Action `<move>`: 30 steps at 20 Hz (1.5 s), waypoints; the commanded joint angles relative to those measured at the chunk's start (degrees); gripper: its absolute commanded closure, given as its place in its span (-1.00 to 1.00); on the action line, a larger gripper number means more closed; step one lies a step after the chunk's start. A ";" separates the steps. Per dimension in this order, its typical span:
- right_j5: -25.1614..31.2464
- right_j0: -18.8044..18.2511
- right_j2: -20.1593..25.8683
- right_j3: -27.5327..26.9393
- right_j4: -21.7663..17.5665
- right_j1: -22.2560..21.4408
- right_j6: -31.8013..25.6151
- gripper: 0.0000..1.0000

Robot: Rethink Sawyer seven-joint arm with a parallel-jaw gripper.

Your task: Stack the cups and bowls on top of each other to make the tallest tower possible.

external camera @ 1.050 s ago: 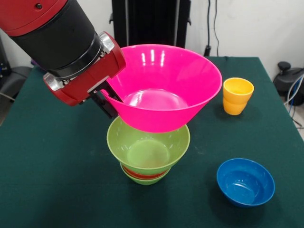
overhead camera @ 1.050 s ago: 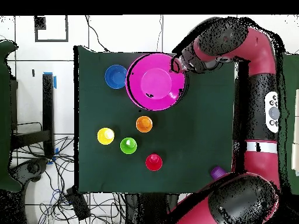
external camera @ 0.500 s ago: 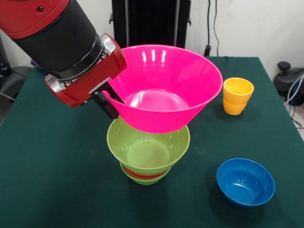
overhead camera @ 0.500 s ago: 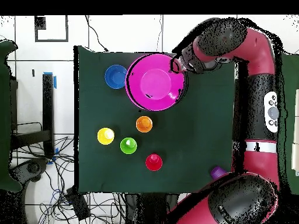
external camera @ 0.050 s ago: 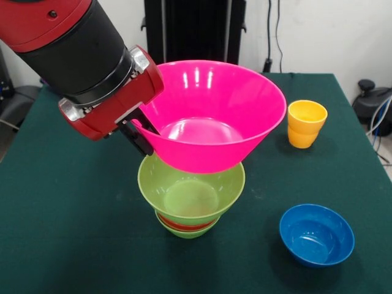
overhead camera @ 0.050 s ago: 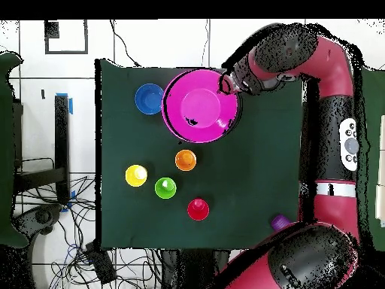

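Note:
My gripper is shut on the left rim of the huge pink bowl, holding it in the air just above the tower. The tower is a large lime green bowl nested on a red-orange bowl and a smaller lime green bowl. A blue bowl sits apart. In the overhead view the cups stand loose: orange, yellow, light green, red and purple. The front view shows only the yellow cup.
The green table carries everything. My arm runs along one table side in the overhead view, close to the purple cup at the table corner.
The pink bowl has sunk very slightly toward the green bowl. Nothing else has moved.

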 commanded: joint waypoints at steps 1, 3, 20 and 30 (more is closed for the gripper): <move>-4.01 1.49 -1.77 2.30 -0.15 1.65 -11.77 1.00; -3.72 1.75 -1.79 1.51 -0.17 1.78 -11.85 1.00; -1.74 2.43 -1.36 -1.82 -1.49 2.35 -16.60 1.00; -3.59 3.44 -1.13 -3.63 -1.50 3.49 -14.61 1.00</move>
